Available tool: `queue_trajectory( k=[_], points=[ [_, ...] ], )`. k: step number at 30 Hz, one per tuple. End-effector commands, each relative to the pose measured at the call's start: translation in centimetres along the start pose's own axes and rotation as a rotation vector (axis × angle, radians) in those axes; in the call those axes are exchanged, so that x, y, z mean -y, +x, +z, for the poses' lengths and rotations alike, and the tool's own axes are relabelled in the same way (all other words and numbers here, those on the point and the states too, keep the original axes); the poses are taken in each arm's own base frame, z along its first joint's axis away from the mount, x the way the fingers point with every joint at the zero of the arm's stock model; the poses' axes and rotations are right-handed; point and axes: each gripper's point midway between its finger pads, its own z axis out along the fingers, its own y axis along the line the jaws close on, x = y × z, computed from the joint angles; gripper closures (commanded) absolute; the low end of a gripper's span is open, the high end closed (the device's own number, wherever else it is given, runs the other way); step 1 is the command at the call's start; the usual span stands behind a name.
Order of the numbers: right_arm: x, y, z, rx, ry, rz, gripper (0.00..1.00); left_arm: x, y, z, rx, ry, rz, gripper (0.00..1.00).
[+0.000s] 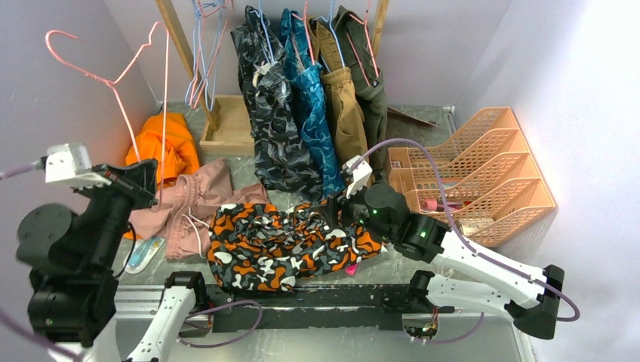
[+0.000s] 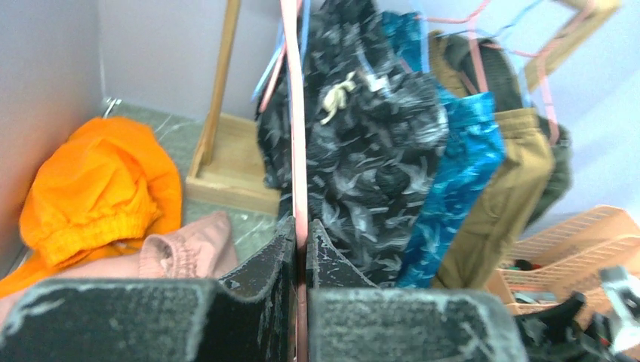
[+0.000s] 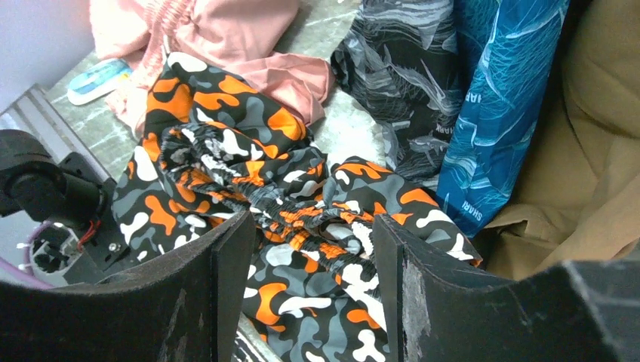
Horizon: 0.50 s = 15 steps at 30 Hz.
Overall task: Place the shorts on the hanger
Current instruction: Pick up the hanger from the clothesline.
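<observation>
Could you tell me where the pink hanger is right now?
The pink hanger stands raised at the top view's far left, by the wall, clamped in the left gripper above the orange garment and pink shorts.

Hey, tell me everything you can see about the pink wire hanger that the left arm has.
The hanger is thin salmon-pink wire, bent into a triangle with a curved hook. The left gripper is shut on one of its straight runs and holds it up at the left side of the scene, tilted, with the hook high toward the left wall. Nothing hangs on it. The orange camo shorts lie crumpled on the table, apart from it.
</observation>
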Motion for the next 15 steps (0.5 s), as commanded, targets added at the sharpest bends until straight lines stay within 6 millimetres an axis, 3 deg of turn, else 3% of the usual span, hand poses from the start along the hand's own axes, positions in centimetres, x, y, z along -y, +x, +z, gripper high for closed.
queue_trajectory(
  k=[1,4,7,12,15],
  points=[
    [-0.7,-2.4,-1.3,0.057,-0.034,0.018,0.37,3.9,-2.6,-4.3,0.067,0.189,0.014,0.93],
    [-1.0,-3.2,-1.5,0.076,-0.048,0.025,0.37,5.6,-4.6,-6.7,0.152,0.280,0.068,0.93],
    [-2.0,-3.8,-1.8,0.080,-0.094,0.032,0.37,7.5,-5.6,-7.2,0.199,0.379,0.043,0.93],
    [-2.3,-4.1,-2.3,0.073,-0.117,0.018,0.37,11.0,-4.6,-4.3,0.163,0.603,0.010,0.93],
    [-1.7,-3.9,-2.6,0.068,-0.091,0.011,0.37,11.4,-3.5,-1.5,0.097,0.653,0.017,0.93]
  ],
)
